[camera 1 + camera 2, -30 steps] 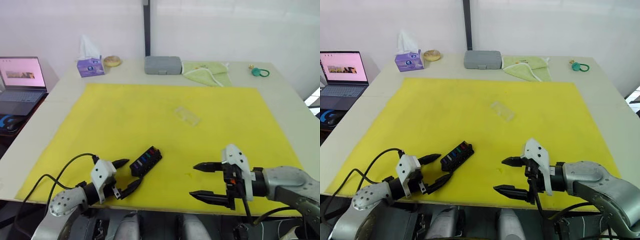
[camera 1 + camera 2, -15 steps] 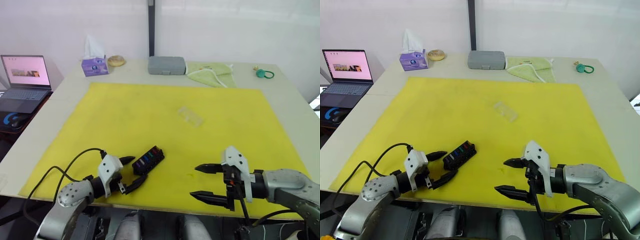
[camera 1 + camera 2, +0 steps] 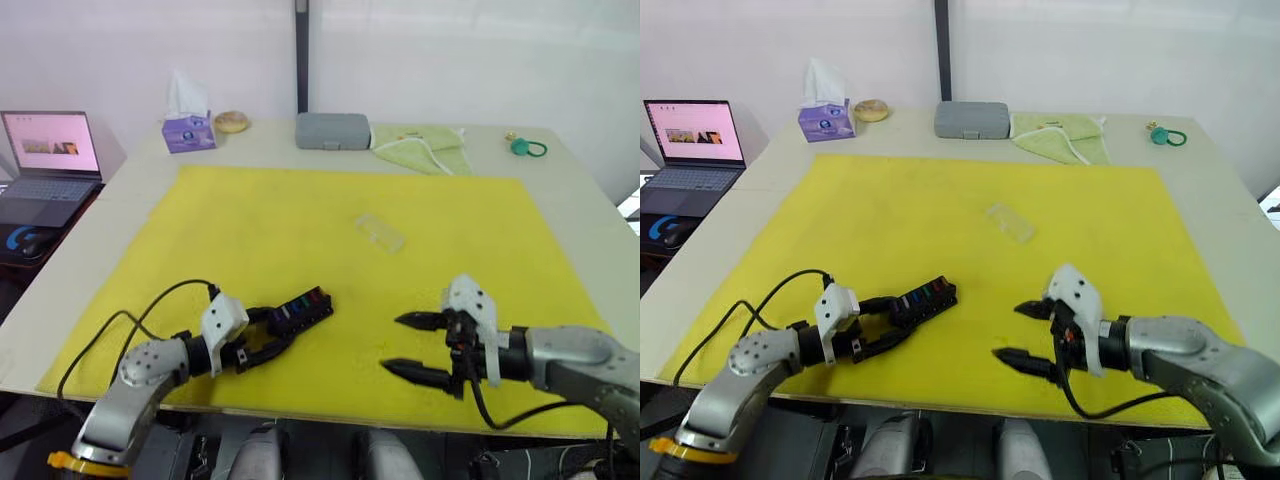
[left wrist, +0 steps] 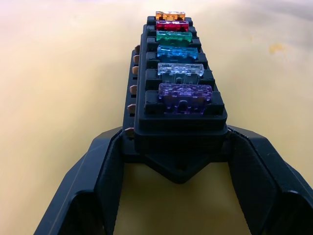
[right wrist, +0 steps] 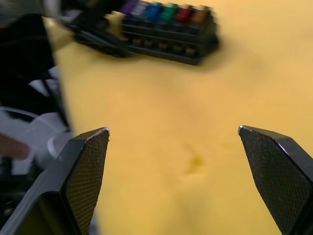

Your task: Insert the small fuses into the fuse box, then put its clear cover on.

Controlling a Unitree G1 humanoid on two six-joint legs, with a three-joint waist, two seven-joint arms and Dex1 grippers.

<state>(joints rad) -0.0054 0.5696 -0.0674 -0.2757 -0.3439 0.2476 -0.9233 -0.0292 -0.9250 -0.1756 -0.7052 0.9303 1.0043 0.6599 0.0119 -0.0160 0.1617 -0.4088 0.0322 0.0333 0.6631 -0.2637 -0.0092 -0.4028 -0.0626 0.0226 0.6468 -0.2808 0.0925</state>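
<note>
The black fuse box [image 3: 300, 309] lies on the yellow mat [image 3: 250, 230] near the front left. Its small fuses [image 4: 177, 49] stand in one row in the slots: orange, red, green, blue, clear and purple. My left gripper [image 3: 268, 331] has a fingertip against each side of the box's near end [image 4: 178, 147] and is shut on it. The clear cover [image 3: 380, 232] lies alone on the mat, further back and near the middle. My right gripper [image 3: 393, 344] hangs open over the mat to the right of the box, holding nothing; the box [image 5: 166, 32] lies beyond its fingers.
Along the table's back edge are a tissue box [image 3: 187, 132], a round tan object [image 3: 232, 122], a grey case [image 3: 333, 130], a green cloth [image 3: 420, 148] and a teal ring [image 3: 522, 147]. A laptop [image 3: 45, 160] stands beyond the table's left edge.
My left gripper has slid forward until its fingers took hold of the fuse box's near end, and the box has turned a little. The right gripper has shifted slightly, still open.
</note>
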